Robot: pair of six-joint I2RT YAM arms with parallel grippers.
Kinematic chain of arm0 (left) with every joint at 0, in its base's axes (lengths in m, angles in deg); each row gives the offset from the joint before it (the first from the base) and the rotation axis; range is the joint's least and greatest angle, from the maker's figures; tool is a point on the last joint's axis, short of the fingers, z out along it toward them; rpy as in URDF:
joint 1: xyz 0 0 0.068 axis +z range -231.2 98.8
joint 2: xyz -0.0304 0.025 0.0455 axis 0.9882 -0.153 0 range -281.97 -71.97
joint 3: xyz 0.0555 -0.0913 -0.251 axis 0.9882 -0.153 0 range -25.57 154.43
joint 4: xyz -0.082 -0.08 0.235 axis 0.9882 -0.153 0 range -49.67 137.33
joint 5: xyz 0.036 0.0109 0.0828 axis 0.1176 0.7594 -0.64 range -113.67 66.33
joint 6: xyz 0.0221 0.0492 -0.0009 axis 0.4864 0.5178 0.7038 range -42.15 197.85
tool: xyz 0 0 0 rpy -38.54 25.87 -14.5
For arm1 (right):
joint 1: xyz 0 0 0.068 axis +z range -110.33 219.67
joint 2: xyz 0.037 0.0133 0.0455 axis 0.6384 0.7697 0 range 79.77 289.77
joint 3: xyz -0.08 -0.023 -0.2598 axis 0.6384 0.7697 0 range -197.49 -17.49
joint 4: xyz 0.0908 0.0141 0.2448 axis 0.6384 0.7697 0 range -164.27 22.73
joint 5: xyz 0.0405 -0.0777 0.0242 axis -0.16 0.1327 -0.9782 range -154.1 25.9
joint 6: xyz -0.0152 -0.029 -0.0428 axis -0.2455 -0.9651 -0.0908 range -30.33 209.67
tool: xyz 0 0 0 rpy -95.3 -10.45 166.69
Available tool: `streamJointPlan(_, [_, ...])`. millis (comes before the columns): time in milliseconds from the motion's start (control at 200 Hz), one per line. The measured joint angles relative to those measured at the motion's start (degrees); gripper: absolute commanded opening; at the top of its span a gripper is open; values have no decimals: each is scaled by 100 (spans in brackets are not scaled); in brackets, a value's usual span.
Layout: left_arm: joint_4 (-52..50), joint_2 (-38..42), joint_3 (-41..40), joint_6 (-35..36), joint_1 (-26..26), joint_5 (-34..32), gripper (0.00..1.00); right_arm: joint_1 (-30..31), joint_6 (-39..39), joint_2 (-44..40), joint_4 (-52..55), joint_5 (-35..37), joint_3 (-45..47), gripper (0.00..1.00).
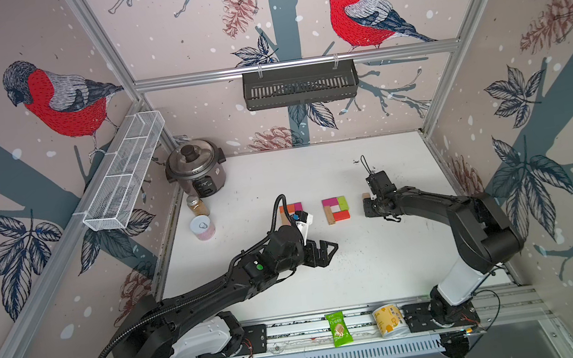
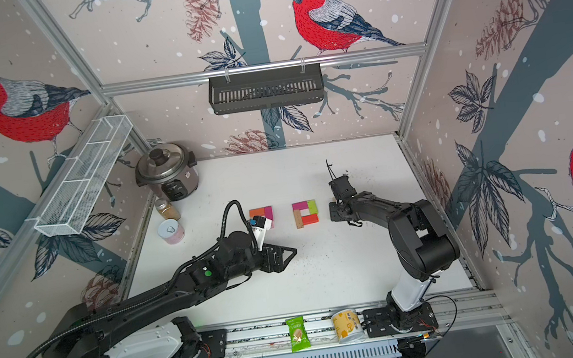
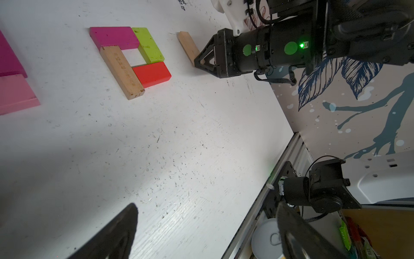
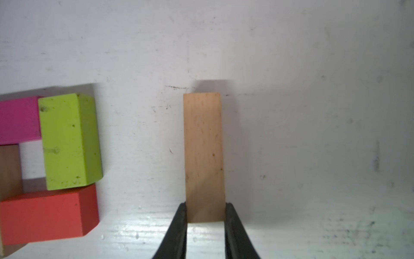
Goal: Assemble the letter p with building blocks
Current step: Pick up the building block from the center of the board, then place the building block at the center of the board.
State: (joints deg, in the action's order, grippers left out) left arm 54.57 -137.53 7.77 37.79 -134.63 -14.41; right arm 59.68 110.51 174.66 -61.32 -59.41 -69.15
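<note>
**Right tool** (image 4: 205, 213): pinching. Its two fingers press against the long sides of the plain wood block (image 4: 203, 152) at the block's near end. The rest of the block extends straight ahead of the fingertips, lying along the desk (image 1: 381, 268). Whether the block is raised off the desk cannot be told.

**Left tool** (image 1: 327, 247): spread wide, with nothing between the fingers. It hovers well above bare desk.

**Assembled figure:** located to the left of the right tool, near the held block but apart from it, and beyond the left tool's fingertips.
- The magenta block (image 3: 114, 37), lime green block (image 3: 147, 44) and red block (image 3: 152, 72) touch end to side around a square gap.
- The wood bar (image 3: 122, 71) closes the fourth side and projects past the red block.

**Spare blocks** (image 1: 292, 208): orange, magenta and light pink pieces packed together, further left of the figure. They are partly hidden behind the left tool's wrist in both top views.
</note>
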Motion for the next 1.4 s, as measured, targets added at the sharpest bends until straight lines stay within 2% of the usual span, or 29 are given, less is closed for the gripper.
streamJointPlan(330, [-85, 271, -87, 0, 0, -79, 95, 59, 46, 103, -129, -9, 214, 33])
streamJointPlan(470, [-103, 295, -127, 2, 0, -92, 96, 48, 133, 197, -234, -22, 175, 53])
streamJointPlan(560, [-105, 297, -127, 2, 0, -96, 96, 15, 146, 201, -151, -22, 92, 58])
streamJointPlan(870, [-107, 297, -127, 4, 0, -190, 96, -175, 114, 695, -31, -26, -463, 50])
streamJointPlan(1121, [-201, 372, -127, 7, 0, -267, 96, -149, 20, 787, -184, 20, -520, 24])
streamJointPlan(1236, [-321, 413, -90, 9, 0, -345, 96, 37, 44, 415, 118, 22, -466, 20])
streamJointPlan(1401, [-522, 610, -13, 9, 0, -518, 96, 378, 173, -713, 284, 173, -293, 20])
